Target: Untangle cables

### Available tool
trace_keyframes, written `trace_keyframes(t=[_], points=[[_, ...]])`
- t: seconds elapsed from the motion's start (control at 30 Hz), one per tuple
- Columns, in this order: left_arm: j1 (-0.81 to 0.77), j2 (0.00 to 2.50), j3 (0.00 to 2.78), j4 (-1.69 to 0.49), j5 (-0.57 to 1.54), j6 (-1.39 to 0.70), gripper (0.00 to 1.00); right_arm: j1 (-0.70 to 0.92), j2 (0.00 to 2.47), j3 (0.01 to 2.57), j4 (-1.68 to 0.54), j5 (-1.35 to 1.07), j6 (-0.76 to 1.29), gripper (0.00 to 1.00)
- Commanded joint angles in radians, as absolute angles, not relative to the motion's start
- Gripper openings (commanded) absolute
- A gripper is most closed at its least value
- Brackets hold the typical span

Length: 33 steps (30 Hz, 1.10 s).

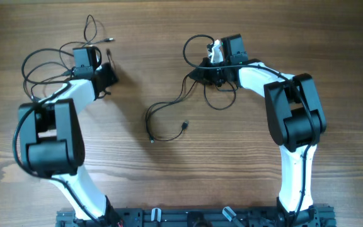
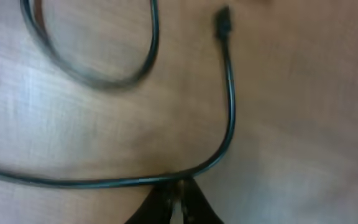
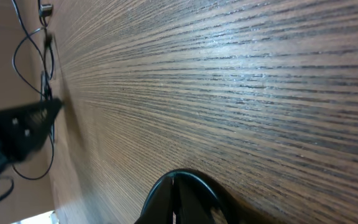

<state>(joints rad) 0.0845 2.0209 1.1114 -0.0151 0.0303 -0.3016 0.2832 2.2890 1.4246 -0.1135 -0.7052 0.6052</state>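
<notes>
Found the cables (image 1: pixel 148 121) in two lots on the wooden counter (image 1: pixel 169 189). Traced the smaller lot from a loop at the right gripper (image 1: pixel 205 70), then along two thin black strands trailing toward the middle of the counter. Followed them there to a curl and two small plug ends lying near each other. Spotted the larger lot at the far left: a tangle of loops with plug ends, lying beyond the left gripper (image 1: pixel 108 75).

Saw in the left wrist view a black wire (image 2: pixel 230 106) running in from the left edge, passing right at the fingertips (image 2: pixel 194 202), then bending up to a dark plug (image 2: pixel 222 22). Judged the left jaws closed to a sliver, with that wire pinched at their very tips. Made out a second, blurred loop lying apart at the upper left.

Saw in the right wrist view the right jaws pressed fully together low over the wood grain. Could not tell whether any wire sat between them.

Noted thicker arm leads (image 1: pixel 33 66) looping beside the left arm.
</notes>
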Motion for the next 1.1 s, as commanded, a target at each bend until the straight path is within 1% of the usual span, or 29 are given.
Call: trace_keyframes(t=[0.0, 0.07, 0.13, 0.2, 0.27, 0.3, 0.37, 0.47, 0.5, 0.6, 0.63, 0.67, 0.7, 0.73, 0.77, 0.8, 0.87, 0.9, 0.97, 1.0, 1.03, 1.07], points=[[0.083, 2.164, 1.08, 0.054, -0.143, -0.31, 0.12, 0.285, 2.358, 1.399, -0.134, -0.572, 0.606, 0.05], [0.086, 2.174, 1.08, 0.103, -0.154, -0.295, 0.12, 0.285, 2.358, 1.399, -0.135, -0.564, 0.605, 0.04], [0.086, 2.156, 1.082, 0.117, -0.151, -0.295, 0.08, 0.285, 2.358, 1.399, -0.135, -0.577, 0.605, 0.04], [0.082, 2.101, 1.082, 0.092, -0.147, -0.295, 0.04, 0.284, 2.358, 1.4, -0.134, -0.628, 0.604, 0.04], [0.073, 2.006, 1.082, 0.048, -0.128, -0.295, 0.04, 0.282, 2.354, 1.403, -0.125, -0.699, 0.59, 0.05], [0.068, 1.948, 1.082, 0.022, -0.088, -0.295, 0.05, 0.282, 2.348, 1.403, -0.119, -0.728, 0.564, 0.05], [0.057, 1.831, 1.082, -0.047, 0.043, -0.295, 0.13, 0.283, 2.313, 1.403, -0.118, -0.796, 0.494, 0.05], [0.039, 1.673, 1.082, -0.169, 0.264, -0.296, 0.17, 0.283, 2.244, 1.403, -0.128, -0.893, 0.442, 0.05], [0.031, 1.638, 1.082, -0.215, 0.323, -0.296, 0.25, 0.283, 2.216, 1.403, -0.13, -0.925, 0.44, 0.05], [0.001, 1.602, 1.082, -0.34, 0.406, -0.296, 0.37, 0.276, 2.159, 1.403, -0.157, -0.944, 0.44, 0.06], [-0.019, 1.603, 1.081, -0.385, 0.411, -0.295, 0.41, 0.268, 2.14, 1.403, -0.173, -0.944, 0.441, 0.09], [-0.037, 1.61, 1.077, -0.415, 0.405, -0.295, 0.47, 0.256, 2.129, 1.403, -0.182, -0.945, 0.441, 0.12], [-0.064, 1.619, 1.068, -0.445, 0.398, -0.295, 0.93, 0.241, 2.125, 1.403, -0.196, -0.945, 0.446, 0.15], [-0.087, 1.63, 1.056, -0.455, 0.395, -0.295, 1.0, 0.222, 2.125, 1.403, -0.207, -0.944, 0.447, 0.16], [-0.105, 1.638, 1.047, -0.454, 0.393, -0.295, 1.0, 0.205, 2.125, 1.403, -0.217, -0.937, 0.444, 0.2], [-0.128, 1.652, 1.039, -0.452, 0.389, -0.294, 1.0, 0.183, 2.125, 1.403, -0.236, -0.903, 0.445, 0.27], [-0.171, 1.682, 1.032, -0.439, 0.362, -0.294, 1.0, 0.134, 2.125, 1.403, -0.295, -0.77, 0.445, 0.5], [-0.189, 1.695, 1.032, -0.437, 0.348, -0.294, 1.0, 0.117, 2.125, 1.403, -0.325, -0.707, 0.445, 0.54], [-0.232, 1.727, 1.032, -0.412, 0.344, -0.295, 1.0, 0.073, 2.125, 1.403, -0.411, -0.512, 0.446, 0.73], [-0.254, 1.745, 1.032, -0.393, 0.343, -0.295, 1.0, 0.058, 2.125, 1.403, -0.44, -0.443, 0.447, 0.93], [-0.272, 1.758, 1.032, -0.376, 0.341, -0.295, 1.0, 0.048, 2.125, 1.403, -0.459, -0.398, 0.447, 1.0], [-0.3, 1.779, 1.032, -0.35, 0.329, -0.295, 1.0, 0.038, 2.125, 1.403, -0.474, -0.353, 0.447, 1.0]])
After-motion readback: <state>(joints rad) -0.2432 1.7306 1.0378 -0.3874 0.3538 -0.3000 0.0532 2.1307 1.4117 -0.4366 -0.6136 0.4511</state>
